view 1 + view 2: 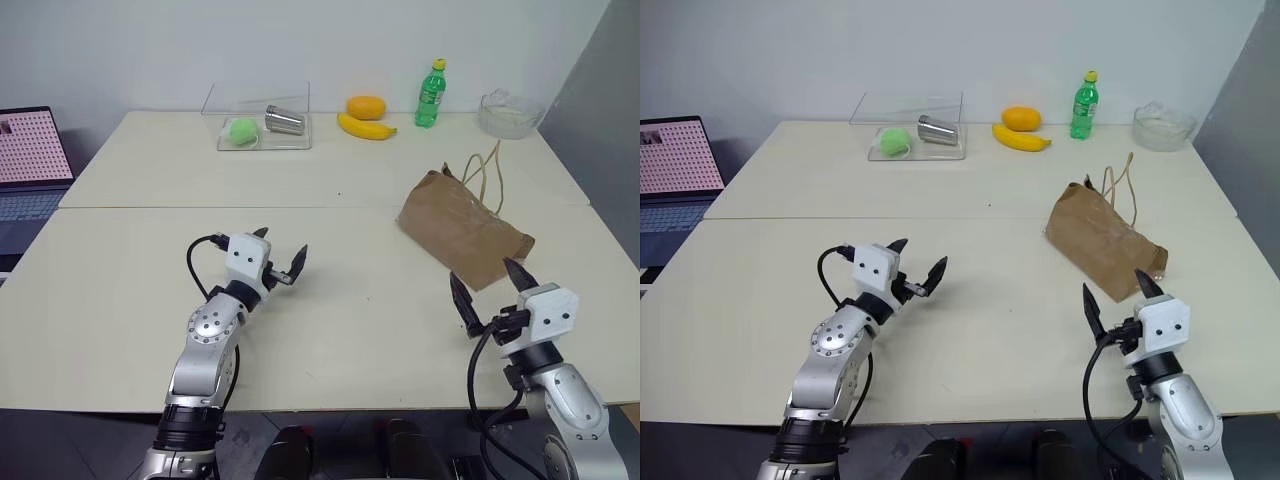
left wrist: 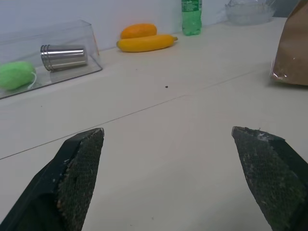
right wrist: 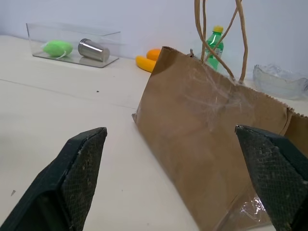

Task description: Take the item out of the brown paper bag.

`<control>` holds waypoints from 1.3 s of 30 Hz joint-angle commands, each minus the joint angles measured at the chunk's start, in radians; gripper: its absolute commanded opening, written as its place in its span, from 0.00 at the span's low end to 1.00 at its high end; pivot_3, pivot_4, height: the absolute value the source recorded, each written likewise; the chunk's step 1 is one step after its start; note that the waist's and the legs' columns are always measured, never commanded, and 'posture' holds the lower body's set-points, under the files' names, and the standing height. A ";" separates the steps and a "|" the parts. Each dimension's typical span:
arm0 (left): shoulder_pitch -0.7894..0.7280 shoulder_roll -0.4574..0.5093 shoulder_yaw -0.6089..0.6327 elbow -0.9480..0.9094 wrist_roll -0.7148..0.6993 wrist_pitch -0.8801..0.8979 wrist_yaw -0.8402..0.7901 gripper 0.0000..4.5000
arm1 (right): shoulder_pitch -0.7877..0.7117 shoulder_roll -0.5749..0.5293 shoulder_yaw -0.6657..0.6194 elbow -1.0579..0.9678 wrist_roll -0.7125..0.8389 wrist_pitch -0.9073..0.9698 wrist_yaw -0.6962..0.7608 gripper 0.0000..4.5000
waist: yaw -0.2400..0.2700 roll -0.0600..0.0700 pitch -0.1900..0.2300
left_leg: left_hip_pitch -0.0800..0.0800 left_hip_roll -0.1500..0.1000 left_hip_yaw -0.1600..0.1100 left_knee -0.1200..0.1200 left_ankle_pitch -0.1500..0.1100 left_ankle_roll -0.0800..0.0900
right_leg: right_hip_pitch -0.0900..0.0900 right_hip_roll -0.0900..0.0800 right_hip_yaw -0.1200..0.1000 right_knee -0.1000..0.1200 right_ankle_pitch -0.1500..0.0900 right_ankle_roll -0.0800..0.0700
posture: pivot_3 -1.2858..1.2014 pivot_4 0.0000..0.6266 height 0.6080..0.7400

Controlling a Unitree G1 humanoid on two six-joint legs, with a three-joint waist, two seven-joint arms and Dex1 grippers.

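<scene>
The brown paper bag [image 1: 465, 227] lies flat on its side on the tabletop [image 1: 330, 290], on the robot's right, with its two thin cord handles [image 1: 484, 176] spread toward the far edge. In the right wrist view a bit of clear film shows at the bag's near end, so the mouth may be there, but I cannot tell this for sure.

The right hand [image 1: 490, 292] hovers just in front of the bag's near end, its two black fingers wide apart and holding nothing. The left hand [image 1: 281, 255] is well apart from the bag, over the middle of the tabletop, also open and empty.

I judge the bag to be light and soft. The crinkled paper will bend and slide on the smooth tabletop when it is pushed, and it can tear if it is pulled hard. The cord handles are thin and loose, so they are difficult to pinch. A better place to hold seems to be a paper edge near the opening, with one hand keeping the bag still while the other hand reaches for the item inside.
</scene>
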 commanded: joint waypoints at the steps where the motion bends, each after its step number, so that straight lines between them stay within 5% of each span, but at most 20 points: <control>1: -0.023 -0.002 -0.001 -0.033 -0.023 -0.016 -0.011 1.00 | -0.004 0.001 -0.009 -0.046 0.000 -0.007 -0.008 1.00 | 0.000 0.000 0.000 | 0.000 0.000 0.000 0.000 0.000 0.000 | 0.000 0.000 0.000 0.000 0.000 0.000 | 0.52 0.24 1.00; 23: 0.028 0.027 0.013 -0.238 -0.049 0.092 -0.001 1.00 | -0.050 -0.031 -0.027 -0.025 0.018 0.010 0.013 1.00 | 0.000 0.000 0.000 | 0.000 0.000 0.000 0.000 0.000 0.000 | 0.000 0.000 0.001 0.000 0.000 0.000 | 0.52 0.24 1.00; 28: -0.008 0.123 0.023 -0.318 -0.265 0.233 -0.208 1.00 | -0.106 -0.058 -0.045 -0.059 0.052 0.075 0.018 1.00 | -0.001 0.000 0.000 | 0.000 0.000 0.001 0.000 0.000 0.000 | 0.000 0.000 0.001 0.000 0.000 0.000 | 0.52 0.24 1.00; 39: -0.240 0.354 0.009 -0.250 -0.451 0.386 -0.531 1.00 | -0.379 -0.187 -0.162 -0.125 0.185 0.464 -0.043 1.00 | -0.003 0.000 0.002 | 0.000 0.001 0.001 0.000 0.000 0.000 | -0.001 0.002 0.001 0.000 0.001 -0.001 | 0.52 0.24 1.00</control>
